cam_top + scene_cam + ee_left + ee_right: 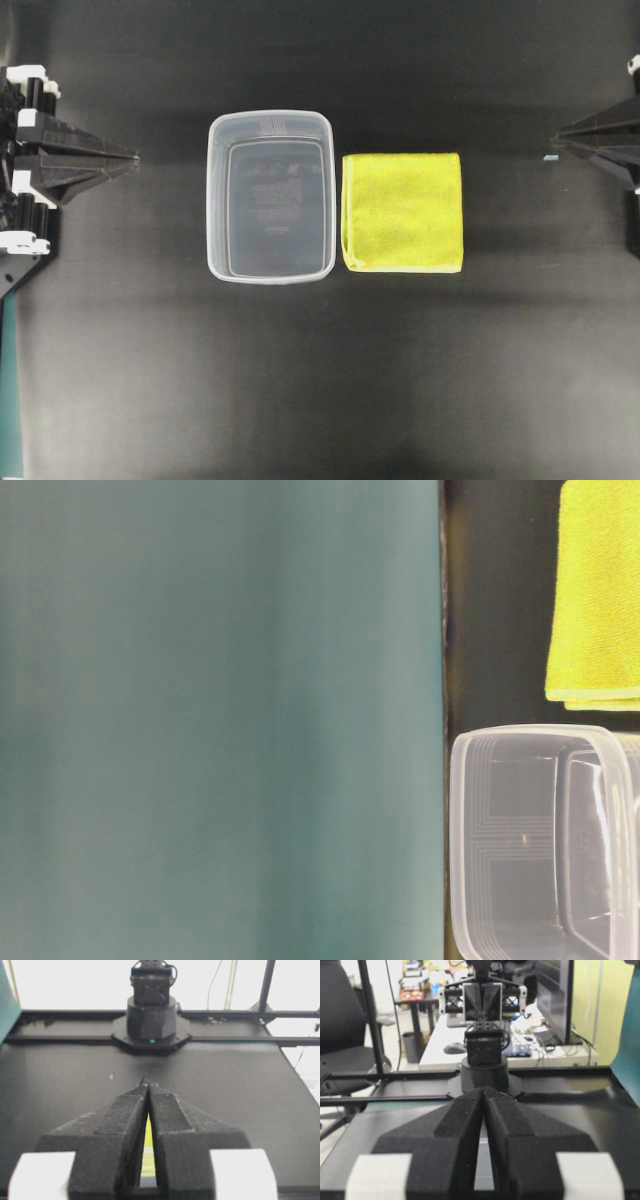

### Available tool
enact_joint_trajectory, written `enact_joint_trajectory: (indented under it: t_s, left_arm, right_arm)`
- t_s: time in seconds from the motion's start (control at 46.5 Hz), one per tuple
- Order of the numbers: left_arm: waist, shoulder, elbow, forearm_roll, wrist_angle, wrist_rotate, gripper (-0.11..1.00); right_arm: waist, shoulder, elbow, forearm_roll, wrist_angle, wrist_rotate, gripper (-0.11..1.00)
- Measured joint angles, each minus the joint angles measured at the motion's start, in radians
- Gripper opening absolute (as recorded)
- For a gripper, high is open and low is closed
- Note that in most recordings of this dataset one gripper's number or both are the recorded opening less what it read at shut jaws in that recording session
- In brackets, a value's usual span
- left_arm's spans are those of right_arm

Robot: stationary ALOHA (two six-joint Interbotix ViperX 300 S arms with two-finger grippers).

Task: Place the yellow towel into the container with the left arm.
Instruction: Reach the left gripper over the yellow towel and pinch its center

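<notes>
The yellow towel lies flat and folded on the black table, just right of the container, a clear tub that stands upright with nothing in it. Both also show in the table-level view: the towel at the top right, the container below it. My left gripper rests at the left edge, shut, its tips pointing toward the container from well away. In the left wrist view the gripper has its tips together, with a sliver of yellow seen between the fingers. My right gripper is shut at the right edge; its tips meet.
A teal panel fills the left of the table-level view. The opposite arm's base stands at the table's far edge in the left wrist view. Black frame bars run along the table's back.
</notes>
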Motion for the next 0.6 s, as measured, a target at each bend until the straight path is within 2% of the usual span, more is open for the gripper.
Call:
enact_joint_trajectory:
  t_s: [0.064,0.107,0.193,0.322,0.537,0.602]
  left_arm:
    - [0.0,0.014,-0.012,0.014,0.021,-0.026,0.01]
    - [-0.002,0.041,-0.035,0.026,0.054,-0.048,0.0]
    - [-0.009,0.095,-0.086,0.032,0.13,-0.077,0.0]
    - [-0.012,0.158,-0.166,0.035,0.255,-0.077,0.0]
    - [-0.011,0.311,-0.313,0.035,0.468,-0.069,0.0]
    - [-0.012,0.356,-0.359,0.035,0.52,-0.067,0.0]
  right_arm:
    - [-0.002,0.002,0.002,0.002,0.002,0.003,0.05]
    - [-0.003,0.002,0.002,0.009,0.011,0.009,-0.01]
    - [-0.008,0.002,0.002,0.025,0.052,0.034,-0.01]
    - [-0.008,0.0,0.002,0.028,0.115,0.069,-0.01]
    - [-0.026,-0.009,0.003,0.029,0.233,0.078,0.0]
    - [-0.034,-0.02,0.003,0.029,0.275,0.078,0.06]
